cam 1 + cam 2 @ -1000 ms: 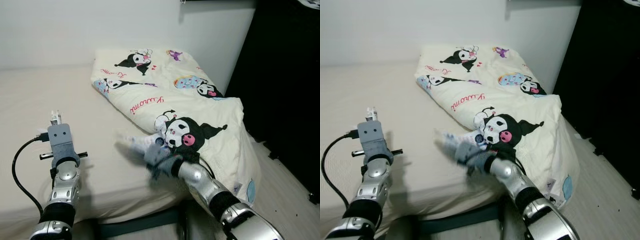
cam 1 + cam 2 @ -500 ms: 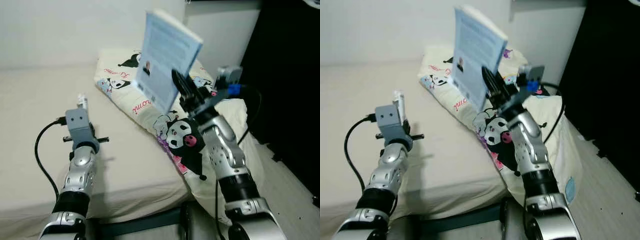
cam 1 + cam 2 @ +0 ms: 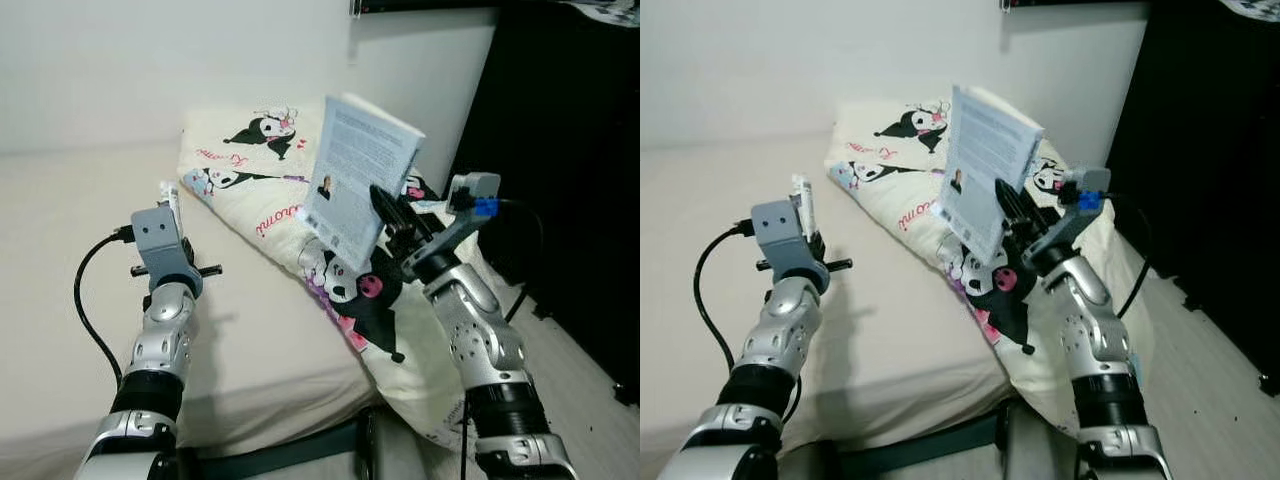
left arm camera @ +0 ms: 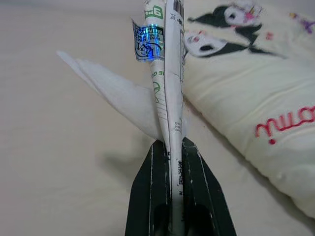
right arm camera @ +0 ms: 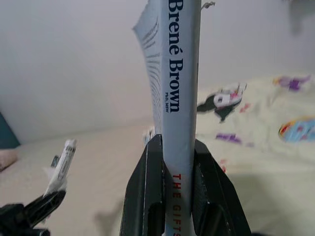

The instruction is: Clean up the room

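Nearest, on the left, the left gripper (image 4: pixel 171 147) is pinched tight on a flattened paper packet (image 4: pixel 167 73) with a white tissue (image 4: pixel 118 96) bunched beside it, held upright above the bare mattress (image 3: pixel 60 240). To the right, the right gripper (image 5: pixel 174 152) clamps a paperback book (image 3: pixel 358 178) by its spine, lifted clear over the cartoon-print quilt (image 3: pixel 290 200) that lies far right on the bed.

Both pieces of clutter are up, so carrying them off looks like the job now. My advice: keep the book vertical so its pages don't fan open, and keep the thin packet squeezed, since it could slip.

Writing: the spine reads "Brené Brown" with "THE GIFTS" in red below. The quilt shows red script, "Kuromi" as best I can read it. The packet's green print is too small to read.
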Available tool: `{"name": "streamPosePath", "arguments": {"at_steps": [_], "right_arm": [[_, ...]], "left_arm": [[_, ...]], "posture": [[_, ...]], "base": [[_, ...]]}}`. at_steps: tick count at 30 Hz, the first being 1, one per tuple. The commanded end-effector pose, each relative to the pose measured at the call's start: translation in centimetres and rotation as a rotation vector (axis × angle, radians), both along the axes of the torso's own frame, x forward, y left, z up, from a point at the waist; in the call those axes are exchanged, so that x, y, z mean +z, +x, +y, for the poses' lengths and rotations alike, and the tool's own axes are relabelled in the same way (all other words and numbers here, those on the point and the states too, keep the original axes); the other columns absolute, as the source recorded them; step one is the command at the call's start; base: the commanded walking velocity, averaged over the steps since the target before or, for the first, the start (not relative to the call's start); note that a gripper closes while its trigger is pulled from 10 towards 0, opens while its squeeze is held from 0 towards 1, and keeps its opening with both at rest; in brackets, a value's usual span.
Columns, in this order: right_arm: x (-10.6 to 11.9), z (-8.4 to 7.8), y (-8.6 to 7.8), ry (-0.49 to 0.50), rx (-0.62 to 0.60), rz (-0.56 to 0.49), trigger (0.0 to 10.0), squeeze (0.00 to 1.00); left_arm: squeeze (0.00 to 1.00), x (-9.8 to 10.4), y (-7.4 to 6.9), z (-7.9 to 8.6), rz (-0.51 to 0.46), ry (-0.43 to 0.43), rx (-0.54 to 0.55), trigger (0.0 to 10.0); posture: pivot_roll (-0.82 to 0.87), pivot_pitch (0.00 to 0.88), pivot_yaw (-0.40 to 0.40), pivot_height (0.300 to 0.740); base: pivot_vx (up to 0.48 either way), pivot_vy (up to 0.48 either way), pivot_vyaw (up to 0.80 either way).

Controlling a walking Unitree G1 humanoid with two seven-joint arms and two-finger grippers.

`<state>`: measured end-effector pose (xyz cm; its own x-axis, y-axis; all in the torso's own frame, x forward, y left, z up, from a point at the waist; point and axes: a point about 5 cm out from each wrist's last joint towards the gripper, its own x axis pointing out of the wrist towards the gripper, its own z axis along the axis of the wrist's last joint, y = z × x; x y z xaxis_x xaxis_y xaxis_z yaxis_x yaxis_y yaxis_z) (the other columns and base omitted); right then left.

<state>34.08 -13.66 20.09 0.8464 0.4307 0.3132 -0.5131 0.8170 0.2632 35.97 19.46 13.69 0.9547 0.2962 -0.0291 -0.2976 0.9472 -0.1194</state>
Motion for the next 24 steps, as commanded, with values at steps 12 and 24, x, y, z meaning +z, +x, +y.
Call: {"name": "streamPosePath", "arguments": {"at_steps": [12, 24], "right_arm": [[-1.3, 0.7, -0.6, -0.021, 0.021, 0.062, 0.0, 0.00], [-2.6, 0.4, -0.6, -0.038, 0.000, 0.107, 0.0, 0.00]], "left_arm": [[0.00, -1.9, -0.5, 0.2, 0.082, 0.018, -0.006, 10.0], [0.00, -3.7, -0.9, 0.0, 0.144, 0.066, -0.035, 10.0]], "posture": [[-0.11, 0.000, -0.023, 0.615], [-0.11, 0.000, -0.022, 0.660]], "base": [[-0.398, 0.000, 0.00], [0.000, 0.000, 0.00]]}}
